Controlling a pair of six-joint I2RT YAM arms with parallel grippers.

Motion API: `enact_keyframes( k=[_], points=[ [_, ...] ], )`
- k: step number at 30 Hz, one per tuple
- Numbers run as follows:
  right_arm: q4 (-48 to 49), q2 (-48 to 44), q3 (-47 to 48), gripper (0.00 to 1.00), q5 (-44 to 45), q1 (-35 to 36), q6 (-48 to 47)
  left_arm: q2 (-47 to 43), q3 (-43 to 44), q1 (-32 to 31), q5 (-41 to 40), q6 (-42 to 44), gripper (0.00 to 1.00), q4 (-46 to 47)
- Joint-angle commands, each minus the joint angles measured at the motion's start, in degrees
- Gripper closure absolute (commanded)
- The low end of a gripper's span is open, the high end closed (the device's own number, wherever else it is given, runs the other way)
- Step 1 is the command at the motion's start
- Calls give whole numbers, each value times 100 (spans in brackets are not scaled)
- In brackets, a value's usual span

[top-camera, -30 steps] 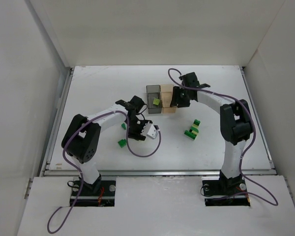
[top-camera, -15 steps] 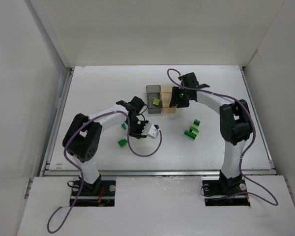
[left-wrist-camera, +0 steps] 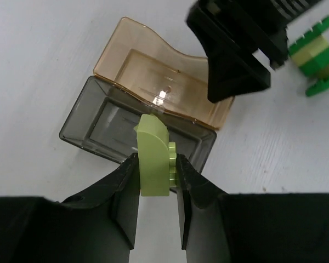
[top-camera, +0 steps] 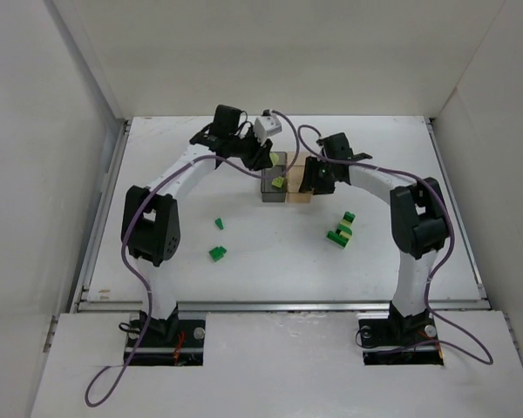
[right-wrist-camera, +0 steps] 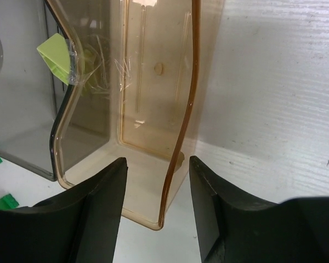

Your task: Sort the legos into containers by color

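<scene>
My left gripper (left-wrist-camera: 157,164) is shut on a pale yellow-green lego (left-wrist-camera: 153,156) and holds it just above the near rim of the smoky grey container (left-wrist-camera: 93,118). The amber container (left-wrist-camera: 153,66) is joined to it on the right. In the top view the left gripper (top-camera: 261,159) reaches in from the left over the grey container (top-camera: 267,188). A pale lego (top-camera: 279,183) shows there. My right gripper (right-wrist-camera: 158,164) is open, its fingers straddling one wall of the amber container (right-wrist-camera: 153,82), with gaps on both sides. In the top view the right gripper (top-camera: 313,180) is at that box (top-camera: 300,195).
Two bright green legos (top-camera: 218,223) (top-camera: 217,253) lie loose at front left. A cluster of green and pale legos (top-camera: 342,230) lies at front right of the containers, also in the left wrist view (left-wrist-camera: 318,55). White walls enclose the table.
My left arm has swung from the table's middle front up to the back and now hangs over the grey container. The right arm has hardly moved.
</scene>
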Motion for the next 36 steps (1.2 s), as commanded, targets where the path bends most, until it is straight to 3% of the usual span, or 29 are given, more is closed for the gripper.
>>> enact_keyframes(
  k=[1, 4, 8, 9, 13, 15, 18, 23, 27, 29, 32, 33, 35, 36],
  points=[
    [185, -341, -68, 46, -46, 69, 77, 397, 106, -77, -301, -1895, 100, 706],
    [185, -402, -68, 43, -46, 69, 77, 529, 158, -77, -636, -1897, 96, 794],
    [123, -402, -15, 34, 7, 69, 16, 652, 220, -77, -584, -1843, 80, 846],
    [54, -402, 37, 32, 7, 69, 15, 653, 220, -77, -584, -1843, 68, 846],
    [-61, -402, 143, 27, 130, 69, -125, 600, 220, -77, -637, -1843, 43, 732],
    [-114, -402, 214, 27, 183, 69, -187, 451, 159, -77, -637, -1791, 37, 679],
    [-254, -595, 389, 24, 393, 69, -441, 214, 106, -77, -523, -1791, 33, 679],
    [-413, -1384, 574, 18, 859, 69, -872, -418, -78, 256, -470, -1519, 37, 574],
    [-26, -2361, 232, 11, 1097, 69, -1135, -780, -526, 705, -785, -274, 38, -195],
    [-78, -2512, 170, 9, 1080, 69, -1276, -902, -903, 758, -1198, 1018, 38, -620],
    [-263, -2512, 38, 9, 851, 69, -1452, -1235, -1702, 994, -1147, 2633, 35, -1288],
    [-263, -2459, -23, 9, 738, 130, -1453, -1324, -1905, 1056, -1147, 3718, 35, -1385],
    [-211, -2459, -156, 9, 684, 244, -1566, -1386, -2256, 1109, -1085, 4883, 34, -1946],
    [-211, -2459, -225, 9, 623, 358, -1567, -1386, -2258, 1110, -1085, 5925, 34, -2210]
  ],
)
